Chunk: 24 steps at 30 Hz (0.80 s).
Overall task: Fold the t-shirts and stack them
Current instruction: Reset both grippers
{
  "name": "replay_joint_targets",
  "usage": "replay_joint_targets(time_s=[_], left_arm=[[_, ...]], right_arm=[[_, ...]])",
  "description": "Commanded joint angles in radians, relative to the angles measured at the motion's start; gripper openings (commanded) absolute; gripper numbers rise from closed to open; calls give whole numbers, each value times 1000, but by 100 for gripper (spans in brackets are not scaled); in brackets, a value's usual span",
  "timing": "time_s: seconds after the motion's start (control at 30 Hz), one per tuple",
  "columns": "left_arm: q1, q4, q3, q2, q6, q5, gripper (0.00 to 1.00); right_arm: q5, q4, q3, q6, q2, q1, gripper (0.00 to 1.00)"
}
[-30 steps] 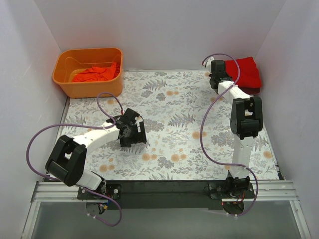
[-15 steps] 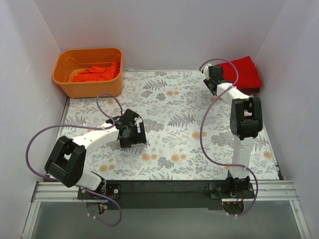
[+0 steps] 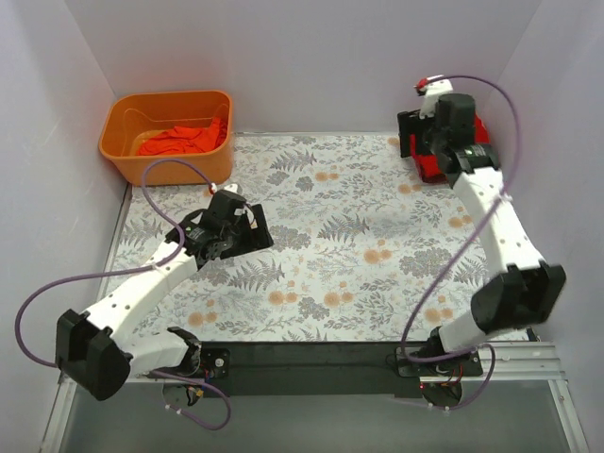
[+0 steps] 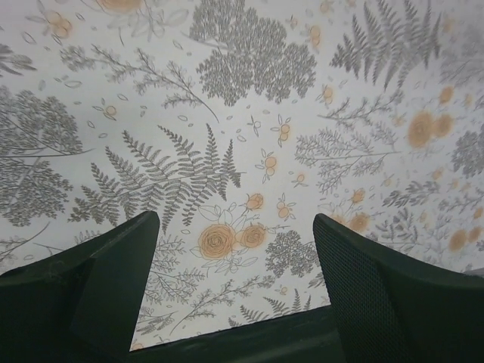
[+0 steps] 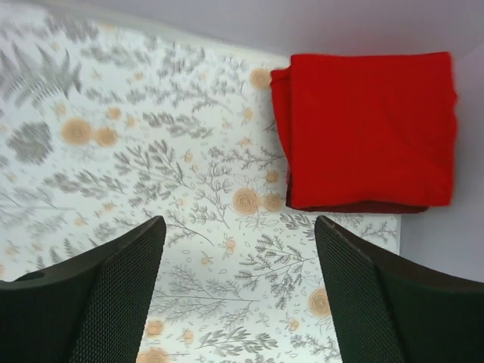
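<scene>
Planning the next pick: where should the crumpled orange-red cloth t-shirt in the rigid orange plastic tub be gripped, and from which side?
Probably pinch a raised fold near the middle of the crumpled orange-red cloth t-shirt, coming straight down. It lies bunched on the floor of the rigid orange plastic tub, whose walls block a sideways approach; its ridges give the jaws purchase.

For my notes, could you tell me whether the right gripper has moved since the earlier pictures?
Yes: the right gripper has lifted up from the left edge of the stacked t-shirts and now hangs open.
</scene>
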<state>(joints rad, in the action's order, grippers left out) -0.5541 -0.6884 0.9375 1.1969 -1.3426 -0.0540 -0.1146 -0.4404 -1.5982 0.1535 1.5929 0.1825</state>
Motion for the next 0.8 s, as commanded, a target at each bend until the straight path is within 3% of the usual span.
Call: replay_joint_targets(time_s=[0.0,0.03,0.07,0.3,0.4,0.6,0.77], left_arm=[[-1,-105,92,-98,2,-148,82],[-1,-118,102,-144,2,-179,83],[-1,-146,116,-164,-1,-205,83],[-1,-264,185,-339,-88,-466,84],[-1,-266,146,-428,-119,-517,86],[-1,-227,0,-583,-133,-610,86],[0,-185,-98,-669,-136,-652,86]], right_arm=[[-48,-125,90,-146,-227,-17,88],[-62,-135,113,-146,-276,-20,89],[-78,-139,142,-170,-328,-21,98],[-235,-115,412,-172,-826,-20,99],[-221,-86,546,-184,-1011,-20,98],[-188,-28,760,-181,-1244,-15,98],[-136,49,874,-187,-1309,-15,98]])
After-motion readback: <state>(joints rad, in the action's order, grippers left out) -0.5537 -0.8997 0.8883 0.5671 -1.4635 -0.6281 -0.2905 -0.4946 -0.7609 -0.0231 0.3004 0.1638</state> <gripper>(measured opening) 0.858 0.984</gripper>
